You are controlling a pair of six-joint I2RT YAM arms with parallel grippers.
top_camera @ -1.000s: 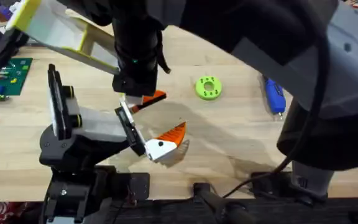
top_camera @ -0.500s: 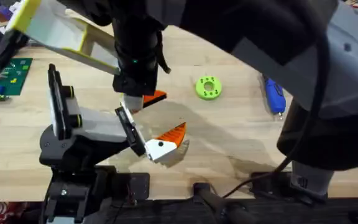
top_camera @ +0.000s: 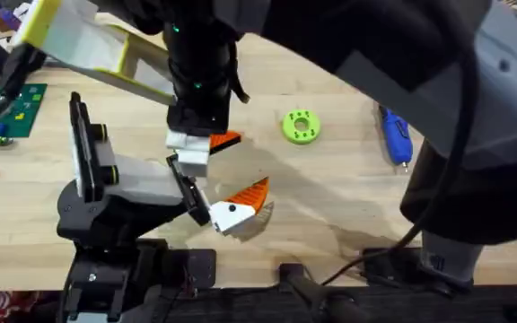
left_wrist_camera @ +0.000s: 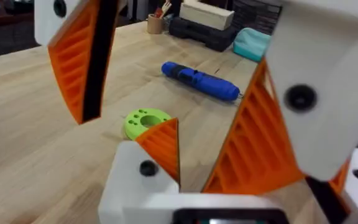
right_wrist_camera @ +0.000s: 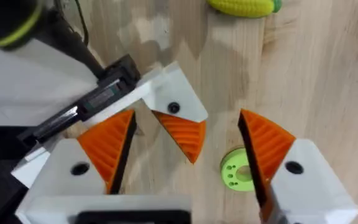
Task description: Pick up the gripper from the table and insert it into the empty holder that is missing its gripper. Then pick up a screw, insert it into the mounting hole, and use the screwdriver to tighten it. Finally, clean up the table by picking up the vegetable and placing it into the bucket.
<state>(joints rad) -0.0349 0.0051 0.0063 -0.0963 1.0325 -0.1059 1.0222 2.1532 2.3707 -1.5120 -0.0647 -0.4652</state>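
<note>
Left pincer (top_camera: 200,144): spread wide, holding nothing. White finger shells with orange ribbed pads (left_wrist_camera: 73,62); the pad faces are cut in fine ridges and taper to wedge points. The right pincer hangs just above the front end of this one, close over the black plate. I cannot tell whether it touches the plate.

Through the gap between the right pads shows the tip of one left finger. It is an orange ribbed-edged wedge on a white block with one black dot. It lies near the right pincer and slightly below it; contact is not discernible.

Right pincer (right_wrist_camera: 185,118): also wide open and empty, with the same white shells and ridged orange pads (right_wrist_camera: 263,140). It sits well above the bench (top_camera: 330,197), looking straight down on that same tip.

Left pincer's body: white and angular, matt plastic, with black plates and yellow-green rings on a bulky black stand.

Beyond the left pincer is a lime-green ring (top_camera: 300,126), flat with small holes. Farther still is the screwdriver (top_camera: 394,136), blue and pen-shaped, lying flat on pale wood planks, well apart from both pincers.

Past the right pincer lies a yellow corn cob (right_wrist_camera: 241,6), smooth and glossy.
</note>
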